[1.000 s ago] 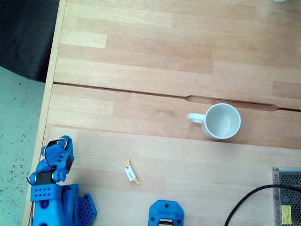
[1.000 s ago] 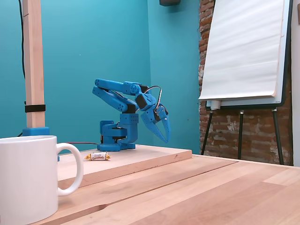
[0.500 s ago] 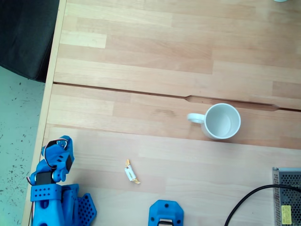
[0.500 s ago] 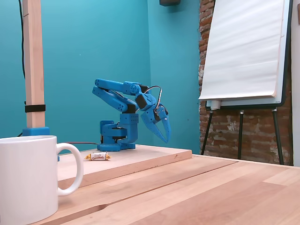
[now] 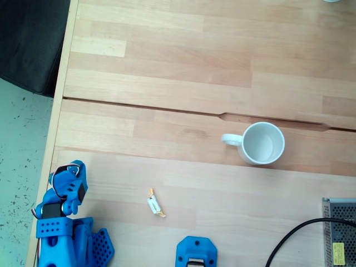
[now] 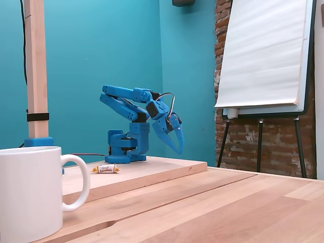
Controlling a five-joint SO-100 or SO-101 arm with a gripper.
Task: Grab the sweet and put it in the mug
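Note:
The sweet (image 5: 155, 203), a tiny white candy with yellow-orange twisted ends, lies on the wooden board in both fixed views, a short way right of the blue arm's base (image 5: 67, 239). In the side-on fixed view the sweet (image 6: 106, 168) rests in front of the arm. The white mug (image 5: 247, 150) stands upright and looks empty, handle to the left, far to the right and beyond the sweet. It looms large at the near left as the mug (image 6: 28, 192). My gripper (image 6: 178, 147) hangs folded over the board's edge, pointing down, shut on nothing. From above, the gripper (image 5: 71, 168) sits at the lower left.
A blue plastic part (image 5: 196, 253) sits at the bottom edge. A grey metal box (image 5: 339, 233) with a black cable (image 5: 289, 239) fills the lower right corner. The table's left edge (image 5: 55, 111) drops to the floor. A wooden post (image 6: 36, 71) and a flip-chart easel (image 6: 266, 55) stand behind.

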